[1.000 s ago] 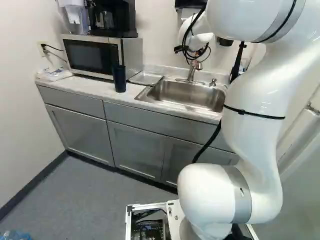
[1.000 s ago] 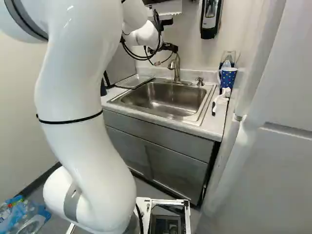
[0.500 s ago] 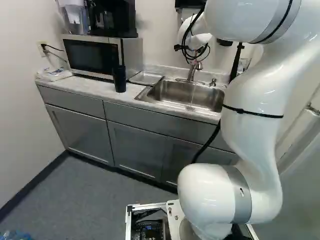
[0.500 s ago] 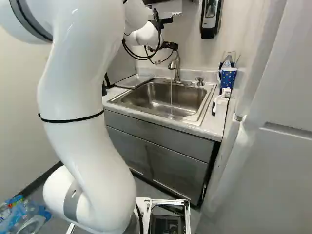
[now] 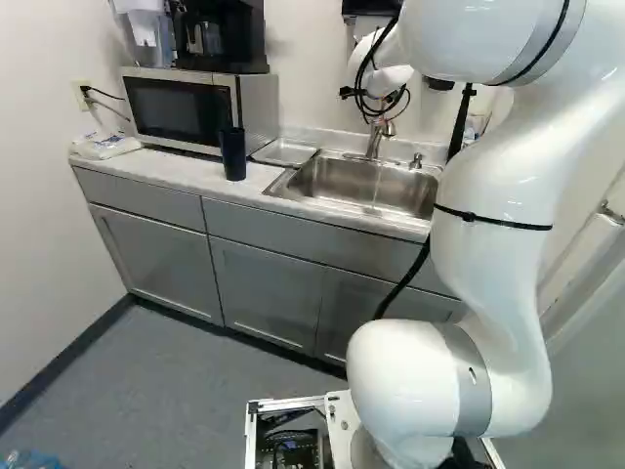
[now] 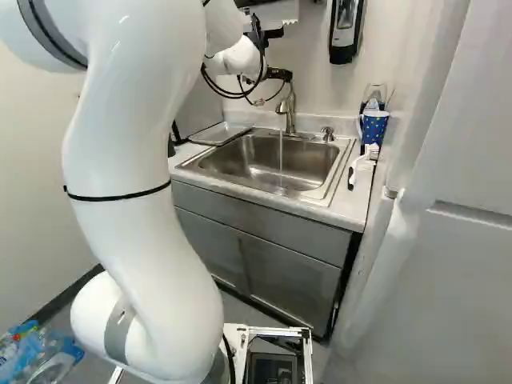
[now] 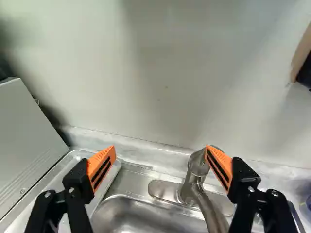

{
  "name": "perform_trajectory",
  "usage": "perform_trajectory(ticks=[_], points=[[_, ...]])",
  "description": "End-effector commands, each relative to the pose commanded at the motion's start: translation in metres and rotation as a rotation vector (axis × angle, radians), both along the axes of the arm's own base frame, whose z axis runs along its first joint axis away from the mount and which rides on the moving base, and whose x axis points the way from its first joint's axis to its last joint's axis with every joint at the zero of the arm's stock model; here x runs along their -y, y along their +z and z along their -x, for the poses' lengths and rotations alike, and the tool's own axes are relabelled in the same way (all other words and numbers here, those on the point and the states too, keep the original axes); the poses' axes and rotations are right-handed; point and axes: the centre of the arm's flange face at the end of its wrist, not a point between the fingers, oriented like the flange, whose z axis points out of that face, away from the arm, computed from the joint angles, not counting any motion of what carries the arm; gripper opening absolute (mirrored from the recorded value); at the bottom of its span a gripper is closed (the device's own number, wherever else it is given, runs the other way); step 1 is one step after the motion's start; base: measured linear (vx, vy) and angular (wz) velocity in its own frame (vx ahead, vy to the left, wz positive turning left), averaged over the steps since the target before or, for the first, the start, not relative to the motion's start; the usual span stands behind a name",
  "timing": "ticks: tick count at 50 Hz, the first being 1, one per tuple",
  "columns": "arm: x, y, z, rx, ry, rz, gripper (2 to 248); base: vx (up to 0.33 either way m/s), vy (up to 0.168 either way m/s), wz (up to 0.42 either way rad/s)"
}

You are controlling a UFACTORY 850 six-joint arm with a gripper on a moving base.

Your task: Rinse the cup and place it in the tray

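Water (image 6: 281,160)'s running from our curved silver faucet (image 6: 290,108); black, orange-padded claw (image 7: 160,148)'s wide open, empty. We've still gotta grab, rinse and tray the tall dark-blue cup (image 5: 232,154) (our guess), standing on the pale bench (image 5: 186,172) near the shallow metal tray (image 5: 284,152).

The pale desk (image 5: 195,173) carried a microwave (image 5: 176,112), with a plastic bag (image 5: 103,147) beside it and a dark cup (image 5: 232,156) upright near its front. A metal tray (image 5: 284,151) lay between microwave and inset sink (image 6: 268,164); beyond the sink were a white brush (image 6: 367,157) and blue spotted cup (image 6: 374,128).
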Motion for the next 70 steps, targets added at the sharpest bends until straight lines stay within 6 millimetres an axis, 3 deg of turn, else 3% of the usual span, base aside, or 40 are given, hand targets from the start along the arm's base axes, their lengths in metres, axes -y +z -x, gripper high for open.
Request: perform_trajectory(ticks=[17,59,70], points=[[-0.004,0.004,0.022,-0.004,0.000,-0.001,247,0.000,0.000,0.000],[-0.003,0.046,0.114,-0.006,-0.029,-0.001,247,0.000,0.000,0.000],[0.002,0.039,0.138,-0.088,-0.047,-0.017,247,0.000,0.000,0.000]])
